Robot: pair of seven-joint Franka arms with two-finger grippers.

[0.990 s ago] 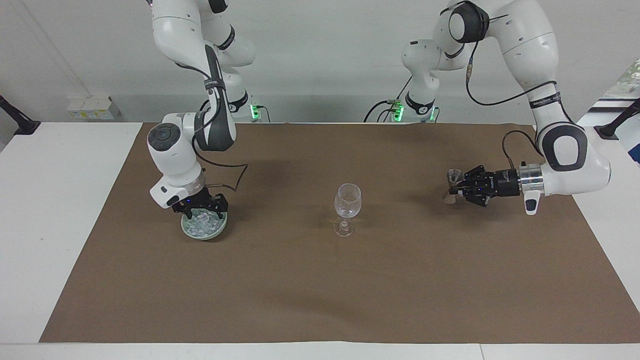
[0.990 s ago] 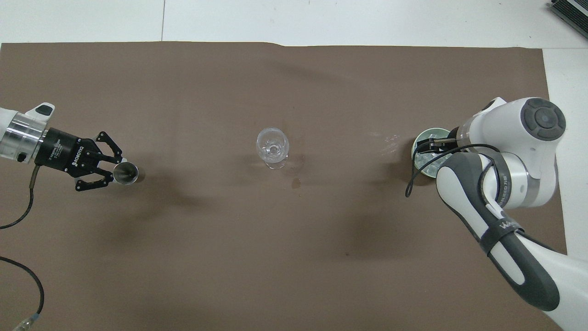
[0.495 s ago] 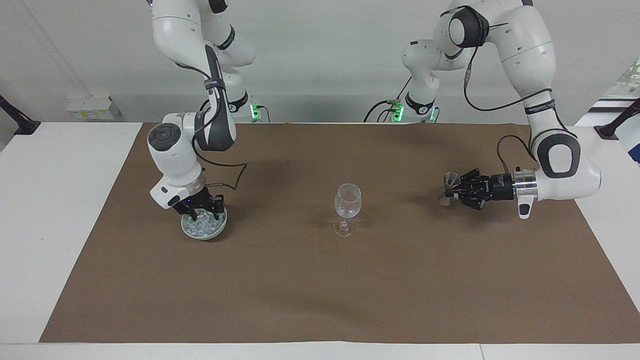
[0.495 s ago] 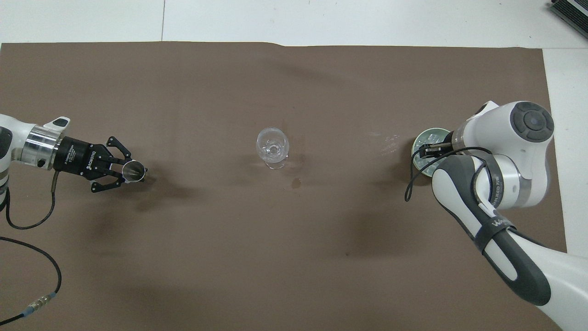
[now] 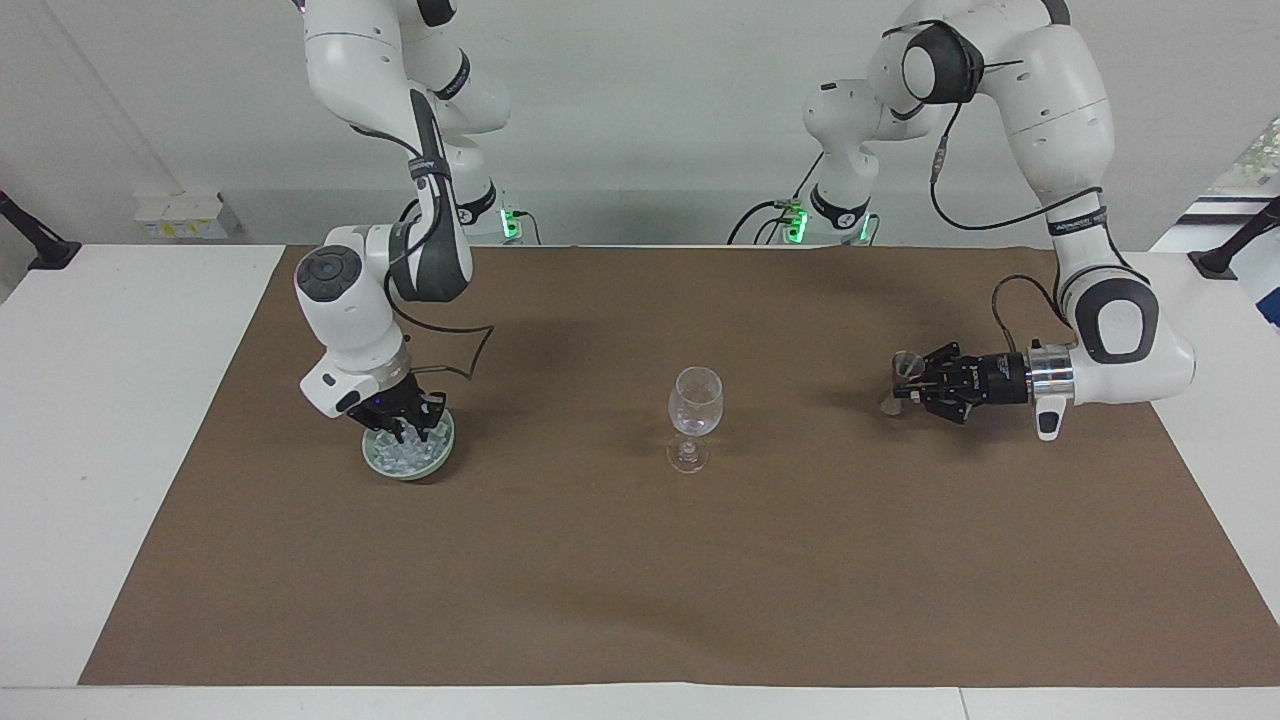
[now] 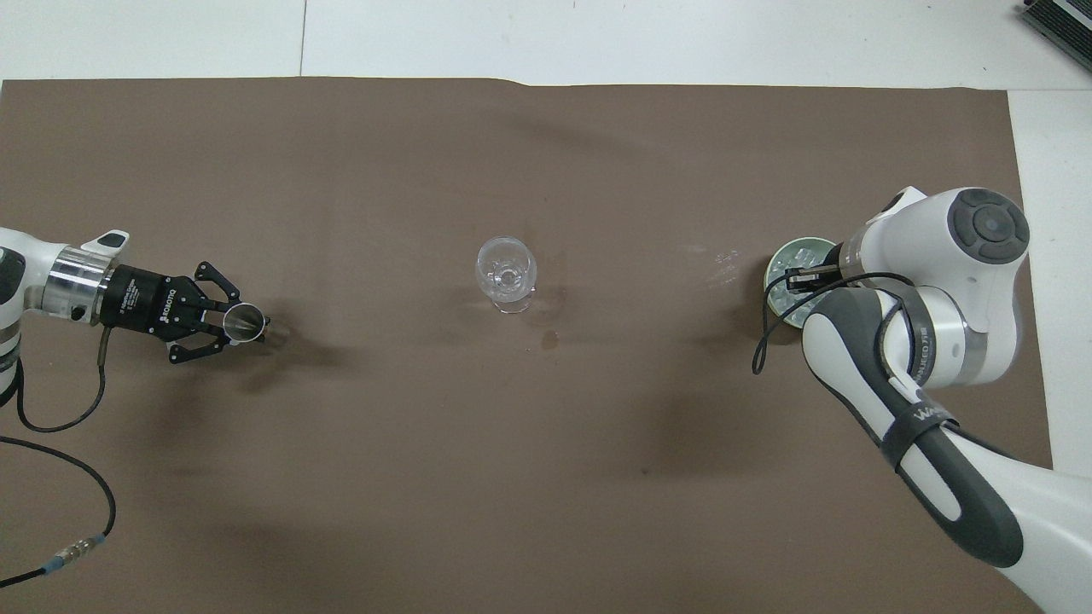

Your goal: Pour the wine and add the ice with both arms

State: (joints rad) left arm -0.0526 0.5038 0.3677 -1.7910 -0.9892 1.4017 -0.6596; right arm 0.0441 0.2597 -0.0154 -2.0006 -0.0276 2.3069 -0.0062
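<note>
An empty clear wine glass (image 5: 695,400) (image 6: 506,271) stands in the middle of the brown mat. Toward the right arm's end sits a pale green bowl (image 5: 441,450) (image 6: 789,253) holding the ice (image 5: 398,457) (image 6: 781,292), small whitish chunks. My right gripper (image 5: 406,431) (image 6: 799,278) points down into the bowl, its fingertips shut among the chunks on a piece; the wrist hides most of it from overhead. Toward the left arm's end, my left gripper (image 5: 914,384) (image 6: 223,325) lies level, shut on a small metal jigger (image 5: 905,372) (image 6: 242,321) that leans just above the mat.
The brown mat (image 5: 640,580) covers most of the white table (image 5: 110,420). A small dark stain (image 6: 550,340) marks the mat near the glass. A black cable (image 6: 60,426) trails from the left wrist over the mat's edge.
The right gripper's fingers have closed together in the bowl of ice. The left arm has come down a little and lowered the jigger toward the mat, now leaning.
</note>
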